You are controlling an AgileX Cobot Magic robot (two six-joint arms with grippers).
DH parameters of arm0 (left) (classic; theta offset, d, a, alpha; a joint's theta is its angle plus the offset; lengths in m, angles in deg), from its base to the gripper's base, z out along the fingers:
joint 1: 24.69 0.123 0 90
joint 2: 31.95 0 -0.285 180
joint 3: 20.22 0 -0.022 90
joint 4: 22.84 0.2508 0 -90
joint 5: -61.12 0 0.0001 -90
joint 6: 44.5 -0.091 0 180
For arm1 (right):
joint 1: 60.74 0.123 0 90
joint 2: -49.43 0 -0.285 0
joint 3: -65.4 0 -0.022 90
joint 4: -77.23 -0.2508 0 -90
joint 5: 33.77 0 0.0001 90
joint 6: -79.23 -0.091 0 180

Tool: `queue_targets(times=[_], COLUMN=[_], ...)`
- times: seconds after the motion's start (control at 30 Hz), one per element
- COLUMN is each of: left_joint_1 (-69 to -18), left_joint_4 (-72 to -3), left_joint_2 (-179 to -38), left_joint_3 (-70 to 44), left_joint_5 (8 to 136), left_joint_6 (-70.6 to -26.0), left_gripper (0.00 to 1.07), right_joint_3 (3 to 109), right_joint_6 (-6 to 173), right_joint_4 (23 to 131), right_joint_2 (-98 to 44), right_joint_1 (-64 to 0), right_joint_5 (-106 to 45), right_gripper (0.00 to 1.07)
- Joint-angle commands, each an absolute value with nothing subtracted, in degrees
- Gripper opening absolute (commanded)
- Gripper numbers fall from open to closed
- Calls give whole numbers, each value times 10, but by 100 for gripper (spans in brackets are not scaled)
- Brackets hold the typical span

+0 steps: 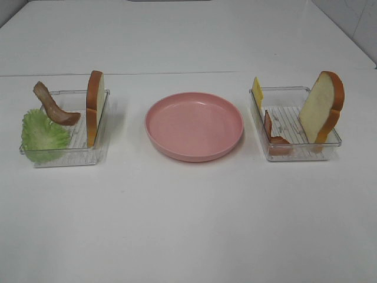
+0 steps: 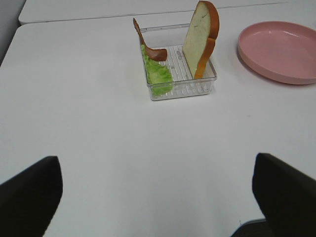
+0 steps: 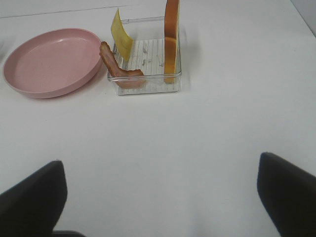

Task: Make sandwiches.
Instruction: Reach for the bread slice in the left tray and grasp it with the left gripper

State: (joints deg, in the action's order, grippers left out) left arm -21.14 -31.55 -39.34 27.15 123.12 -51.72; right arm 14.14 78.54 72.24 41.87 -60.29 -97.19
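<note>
Two bread slices stand upright, left slice (image 1: pixel 95 106) and right slice (image 1: pixel 320 109), in trays (image 1: pixel 65 158) flanking the pink plate (image 1: pixel 194 127) mid-frame. Both my jaws gape open, empty.

Bright, even overhead light; white worktop (image 1: pixel 188 224) close to washed out. Shadows soft, faint: a thin one hugs the pink plate (image 1: pixel 194 125) at 6 o'clock. Mild glare on the walls of the clear tray (image 1: pixel 294 154) at 3 o'clock. Wrist views: left claw's fingers (image 2: pixel 29 197) and right claw's fingers (image 3: pixel 286 192) dark, soft-edged, out of focus; distant items sharp.
</note>
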Motion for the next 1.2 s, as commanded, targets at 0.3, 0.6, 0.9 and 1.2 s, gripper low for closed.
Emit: queue_targets(times=[0.3,0.6,0.9,1.2], left_joint_1=[-215,-215,-215,-215], left_joint_4=[-317,-317,-299,-277], left_joint_2=[-387,-387,-428,-620], left_joint_3=[274,274,265,163], left_joint_5=[1229,1229,1238,1291], left_joint_6=[-512,-513,-455,-457], left_gripper=[102,102,102,102], right_joint_3=[140,141,141,141], right_joint_6=[788,803,803,803], right_joint_4=[728,731,730,730], right_joint_2=[433,433,433,433], right_joint_1=[-604,-604,-604,-604], right_joint_5=[-967,-967,-967,-967], right_gripper=[99,99,99,99])
